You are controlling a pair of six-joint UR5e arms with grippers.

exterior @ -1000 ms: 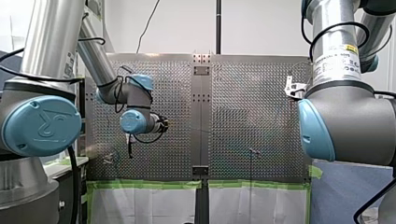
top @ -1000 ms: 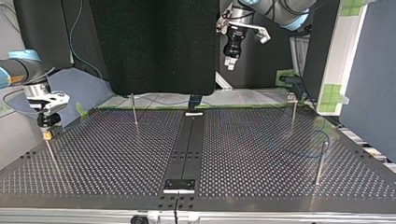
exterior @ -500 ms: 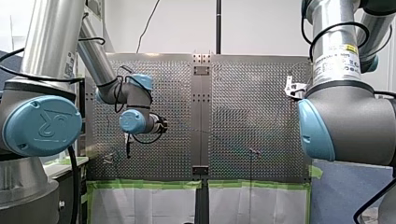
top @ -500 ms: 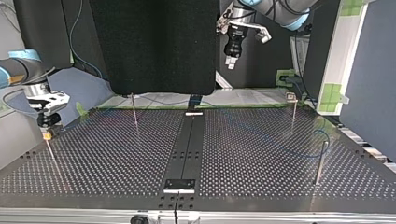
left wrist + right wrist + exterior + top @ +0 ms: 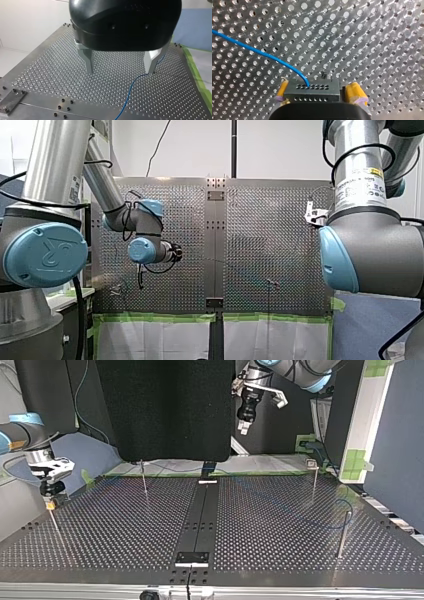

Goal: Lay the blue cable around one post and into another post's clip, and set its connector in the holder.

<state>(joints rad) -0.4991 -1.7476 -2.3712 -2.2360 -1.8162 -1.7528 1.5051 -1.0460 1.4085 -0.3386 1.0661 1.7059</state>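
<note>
The blue cable (image 5: 262,51) runs over the perforated plate into a grey connector block (image 5: 312,91). The block sits between the yellow pads (image 5: 354,92) of my right gripper (image 5: 318,87), which stands open around it. At the top view's left that right gripper (image 5: 49,504) hovers over a thin post (image 5: 55,527). My left gripper (image 5: 120,71) is open and holds nothing, its metal fingers (image 5: 87,60) wide apart above the plate. The cable (image 5: 130,90) passes under one of those fingers. In the top view my left gripper (image 5: 243,425) hangs high over the table's far edge, and the cable (image 5: 348,510) bends by a post (image 5: 343,535).
Two more thin posts (image 5: 143,477) (image 5: 314,480) rise near the far edge in the top view. A dark centre rail (image 5: 200,515) with small brackets divides the plate. Green tape (image 5: 160,317) lines the table's near edge in the front view.
My left gripper has risen a little and drifted slightly toward the top view's left. My right arm and the connector have not moved.
</note>
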